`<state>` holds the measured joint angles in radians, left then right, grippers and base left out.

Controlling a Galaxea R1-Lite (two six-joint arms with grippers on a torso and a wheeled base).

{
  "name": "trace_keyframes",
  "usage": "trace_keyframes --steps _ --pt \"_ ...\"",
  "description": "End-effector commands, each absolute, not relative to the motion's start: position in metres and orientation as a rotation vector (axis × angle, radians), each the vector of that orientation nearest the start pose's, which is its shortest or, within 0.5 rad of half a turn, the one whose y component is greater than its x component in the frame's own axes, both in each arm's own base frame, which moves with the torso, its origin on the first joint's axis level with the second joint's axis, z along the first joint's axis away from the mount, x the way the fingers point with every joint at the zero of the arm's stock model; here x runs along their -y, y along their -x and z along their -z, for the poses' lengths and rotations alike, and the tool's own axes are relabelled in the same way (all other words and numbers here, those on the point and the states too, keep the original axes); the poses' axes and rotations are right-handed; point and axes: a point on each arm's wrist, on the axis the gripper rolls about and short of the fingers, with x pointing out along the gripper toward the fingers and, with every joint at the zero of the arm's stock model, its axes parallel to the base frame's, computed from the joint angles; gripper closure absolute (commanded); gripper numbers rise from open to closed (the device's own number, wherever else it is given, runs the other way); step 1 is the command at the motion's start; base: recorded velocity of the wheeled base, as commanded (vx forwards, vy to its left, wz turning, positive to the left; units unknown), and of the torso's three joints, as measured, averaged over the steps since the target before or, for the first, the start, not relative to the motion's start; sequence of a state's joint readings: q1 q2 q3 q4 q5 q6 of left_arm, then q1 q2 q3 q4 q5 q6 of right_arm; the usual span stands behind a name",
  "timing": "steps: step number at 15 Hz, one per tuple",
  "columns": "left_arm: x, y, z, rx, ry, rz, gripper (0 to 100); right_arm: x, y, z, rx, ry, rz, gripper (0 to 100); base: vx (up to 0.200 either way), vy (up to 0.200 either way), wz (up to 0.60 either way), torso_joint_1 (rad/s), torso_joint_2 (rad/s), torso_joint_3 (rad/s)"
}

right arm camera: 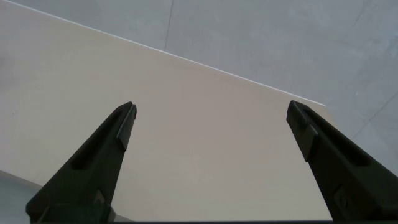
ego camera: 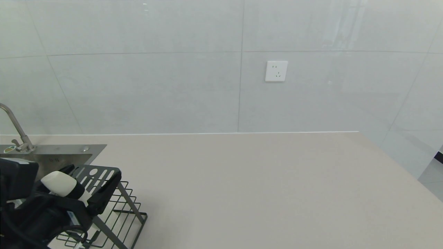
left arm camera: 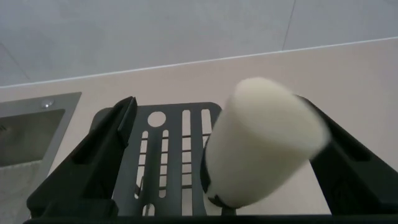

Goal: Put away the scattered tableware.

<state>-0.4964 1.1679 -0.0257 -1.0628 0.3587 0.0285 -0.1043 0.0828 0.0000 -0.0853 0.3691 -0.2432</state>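
Note:
My left gripper (ego camera: 92, 173) hangs at the near left over a dark wire dish rack (ego camera: 128, 207). Its fingers are spread wide. Between them lies a cream-white handle with a black collar (ego camera: 60, 183), a utensil whose working end is hidden. In the left wrist view the cream handle (left arm camera: 264, 143) leans toward one finger (left arm camera: 348, 162) and stands apart from the other. The rack's slotted top plate (left arm camera: 168, 143) shows just below the left gripper (left arm camera: 214, 106). My right gripper (right arm camera: 210, 109) is open over bare beige countertop (right arm camera: 205, 155), holding nothing.
A steel sink (ego camera: 52, 157) with a faucet (ego camera: 14, 128) sits at the far left behind the rack. The beige counter (ego camera: 259, 190) runs right to an edge near the corner. A tiled wall with a white socket (ego camera: 276, 71) stands behind.

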Motion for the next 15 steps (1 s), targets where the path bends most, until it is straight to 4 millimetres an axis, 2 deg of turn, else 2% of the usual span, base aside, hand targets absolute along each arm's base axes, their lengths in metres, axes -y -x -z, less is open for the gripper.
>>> trace_keyframes --steps 1,5,6,8,11,13,15 --pt "0.051 -0.11 -0.146 -0.034 -0.047 0.139 0 -0.01 0.017 -0.086 0.036 0.243 -0.265 0 0.0 0.0 0.0 0.0 0.0 0.0" --pt "0.037 -0.089 -0.164 0.108 0.021 0.106 0 -0.01 0.017 -0.086 0.033 0.24 -0.264 0 0.0 0.0 0.0 0.0 0.0 0.0" --pt "0.037 -0.089 -0.164 0.108 0.021 0.106 0 -0.01 0.017 -0.086 0.033 0.24 -0.264 0 0.0 0.0 0.0 0.0 0.0 0.0" --pt "0.026 -0.071 -0.175 0.211 0.066 0.047 0 -0.01 0.017 -0.085 0.029 0.236 -0.266 0 0.0 0.0 0.0 0.0 0.0 0.0" --pt "0.012 -0.046 -0.167 0.2 0.062 0.024 0 -0.01 0.017 -0.085 0.029 0.236 -0.266 0 0.0 0.0 0.0 0.0 0.0 0.0" --pt "-0.001 -0.019 -0.15 0.147 0.002 0.024 0 -0.01 0.017 -0.085 0.029 0.236 -0.268 0 0.0 0.0 0.0 0.0 0.0 0.0" --pt "-0.009 -0.003 -0.153 0.132 -0.007 0.024 0 -0.01 0.017 -0.085 0.026 0.233 -0.268 0 0.0 0.0 0.0 0.0 0.0 0.0"
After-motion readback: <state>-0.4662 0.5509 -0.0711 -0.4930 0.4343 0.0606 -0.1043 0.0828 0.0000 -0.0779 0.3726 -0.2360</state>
